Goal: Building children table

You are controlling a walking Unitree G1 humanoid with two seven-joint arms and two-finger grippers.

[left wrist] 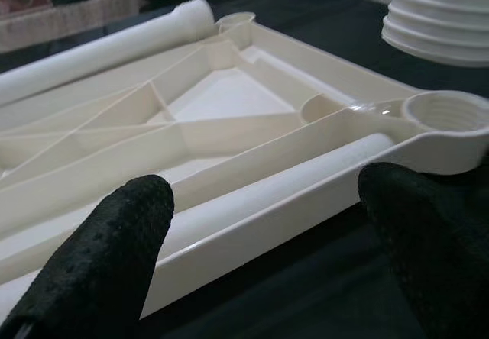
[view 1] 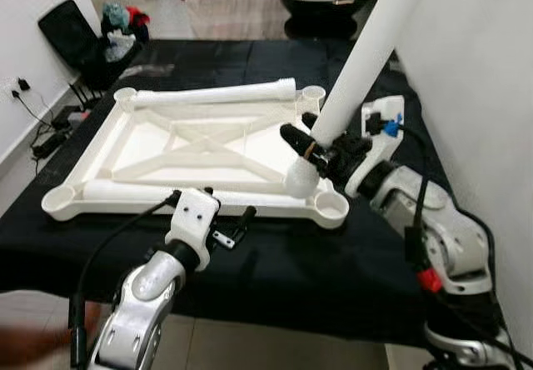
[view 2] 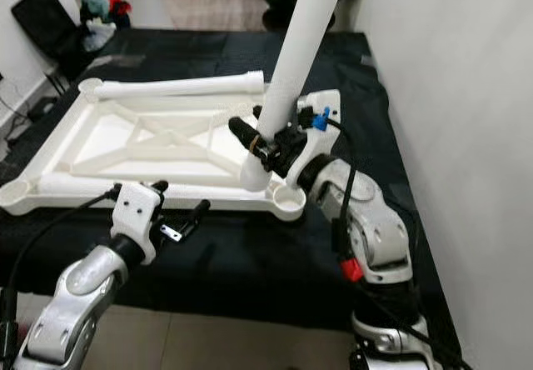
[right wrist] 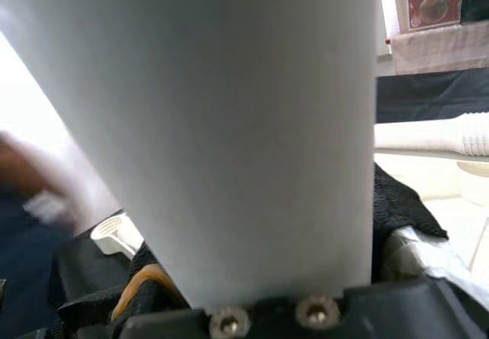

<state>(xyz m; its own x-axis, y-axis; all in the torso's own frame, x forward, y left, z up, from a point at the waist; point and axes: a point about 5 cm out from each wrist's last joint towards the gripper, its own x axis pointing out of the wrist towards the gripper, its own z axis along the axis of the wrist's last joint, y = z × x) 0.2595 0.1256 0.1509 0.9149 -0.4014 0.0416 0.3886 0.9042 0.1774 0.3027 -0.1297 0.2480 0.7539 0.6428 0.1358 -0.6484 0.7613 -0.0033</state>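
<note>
White plastic table top (view 1: 200, 145), child-sized, lay underside up on a black cloth (view 1: 275, 262) covering a work surface, its cross-braced ribs and four round corner sockets exposed. One white table leg (view 1: 216, 95) lay along the far edge between the two far sockets; another leg (left wrist: 260, 194) rested in the channel along the near edge. Third leg (view 1: 366, 53), long and tubular, stood tilted, its threaded lower end held in the air close to the near right socket (view 1: 333, 206). Right gripper (view 1: 321, 152) was clamped around this leg low on its shaft, black fingers either side. Left gripper (view 1: 233, 230) hovered just before the near edge of the table top, fingers (left wrist: 107, 255) spread wide, grasping nothing. White wall (view 1: 475, 70) stood at the right; black bag (view 1: 71, 37) and cables (view 1: 37, 128) lay at the far left.
</note>
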